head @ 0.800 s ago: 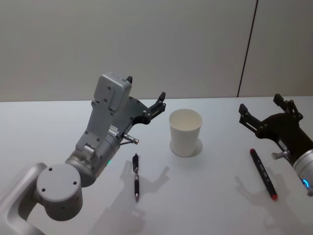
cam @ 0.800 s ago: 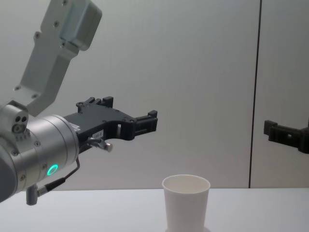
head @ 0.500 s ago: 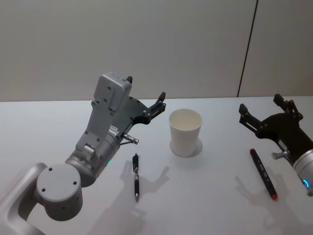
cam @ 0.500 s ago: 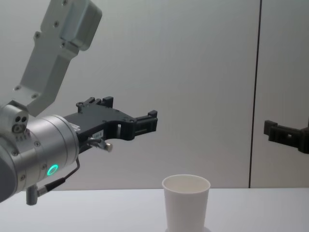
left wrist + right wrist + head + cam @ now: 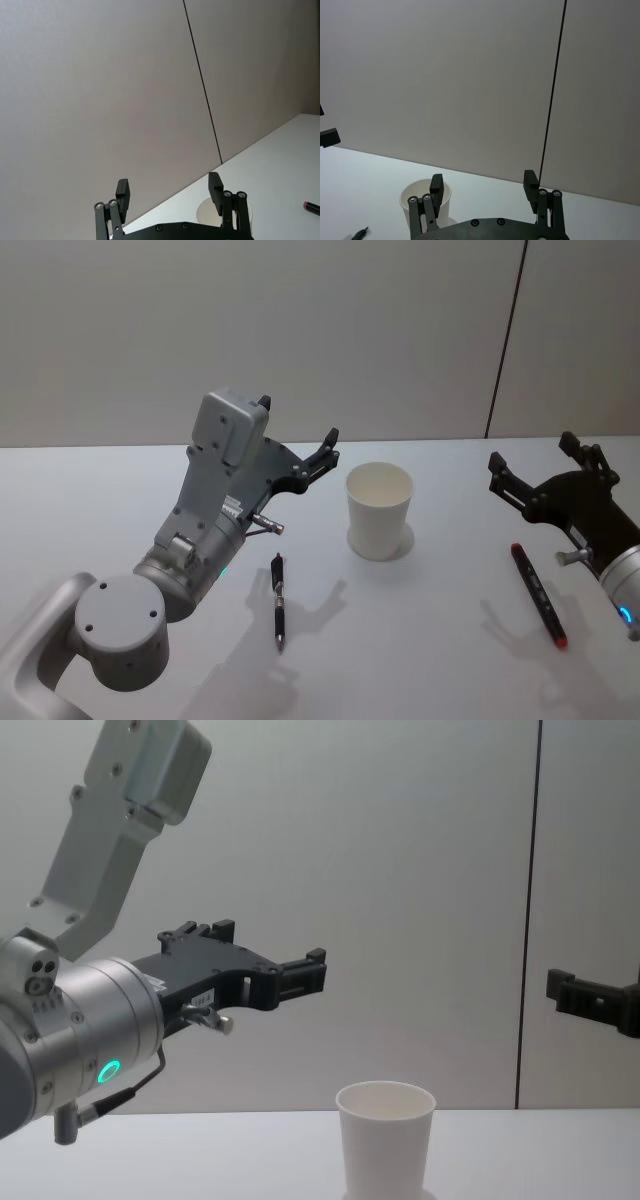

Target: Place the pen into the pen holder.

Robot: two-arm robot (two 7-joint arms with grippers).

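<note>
The pen holder [image 5: 380, 512], a plain white paper cup, is seen standing upright near the middle of the white bench [image 5: 90, 490], its mouth open upward. Two pens are laid flat on the bench, and neither is touching the cup. The black pen [image 5: 279, 602] is placed to the cup's left and nearer the robot. The red-ended pen [image 5: 538, 594], dark along its barrel, is placed well apart on the cup's right.

The left gripper [image 5: 298, 420] is held in the air to the left of the cup and beyond the black pen, pointed forward and toward the right. Its fingers are spread wide, and nothing is held between them. In the left wrist view the cup is partly covered by one finger, and one red end of the red-ended pen is seen at the edge.

The right gripper [image 5: 532, 452] is held above the bench on the right, over the far end of the red-ended pen. Its fingers are likewise spread apart and nothing is gripped. In the chest view both grippers are seen well above the rim of the cup.
</note>
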